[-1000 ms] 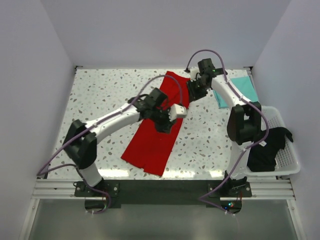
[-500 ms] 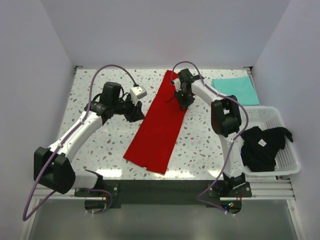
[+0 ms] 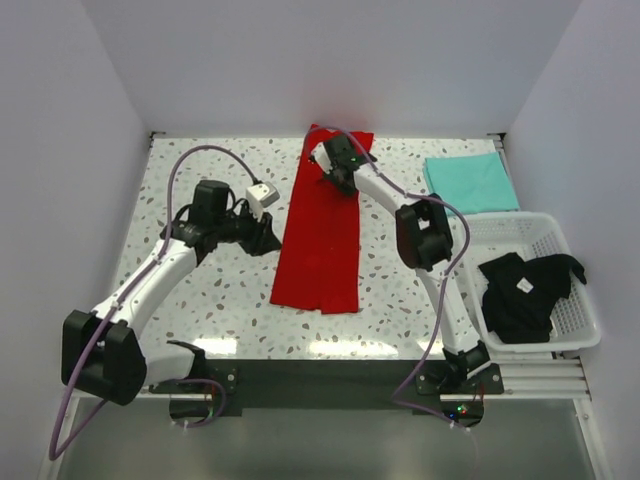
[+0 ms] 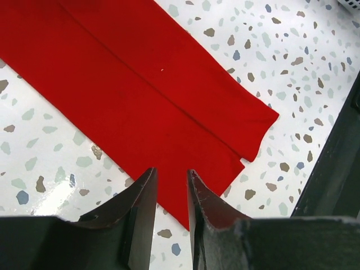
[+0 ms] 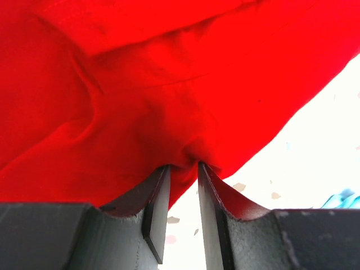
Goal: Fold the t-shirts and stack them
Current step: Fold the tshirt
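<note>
Strip of red shirt [image 3: 320, 240] down table [image 3: 200, 170] centre, 12 to 6 o'clock, long edges straight, near hem stepped in two layers. Far end bunched at 12, right gripper [image 5: 184, 166] open just over it, fingers slightly apart. Left gripper [image 4: 170, 171] at 9 of strip, just beside its left edge, fingers slightly apart, nothing between. Teal shirt [image 3: 470, 182] folded flat at 2, apart from strip. Black shirt [image 3: 520, 290] crumpled in basket [image 3: 575, 330] at 4. Bare room at 9 to 11, also between strip and teal shirt.
</note>
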Available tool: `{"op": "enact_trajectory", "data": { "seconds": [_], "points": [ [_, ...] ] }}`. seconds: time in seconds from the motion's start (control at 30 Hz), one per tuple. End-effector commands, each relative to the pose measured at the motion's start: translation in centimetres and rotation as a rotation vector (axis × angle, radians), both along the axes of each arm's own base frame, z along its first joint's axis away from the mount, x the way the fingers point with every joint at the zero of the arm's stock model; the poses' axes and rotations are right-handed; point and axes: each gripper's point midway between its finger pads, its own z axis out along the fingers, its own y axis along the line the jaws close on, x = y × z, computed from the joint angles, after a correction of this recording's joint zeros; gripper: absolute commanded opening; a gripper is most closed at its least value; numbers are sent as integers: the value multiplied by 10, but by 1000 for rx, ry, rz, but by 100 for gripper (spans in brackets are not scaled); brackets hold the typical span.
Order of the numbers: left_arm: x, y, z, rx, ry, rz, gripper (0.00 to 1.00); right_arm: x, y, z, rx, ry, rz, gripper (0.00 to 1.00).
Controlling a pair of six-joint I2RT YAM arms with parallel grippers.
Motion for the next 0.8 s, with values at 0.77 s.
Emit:
{"op": "enact_trajectory", "data": {
  "seconds": [0.77],
  "points": [
    [-40, -38, -153, 407, 254, -223, 18, -97, -15, 98, 257, 191, -6, 54]
  ]
}}
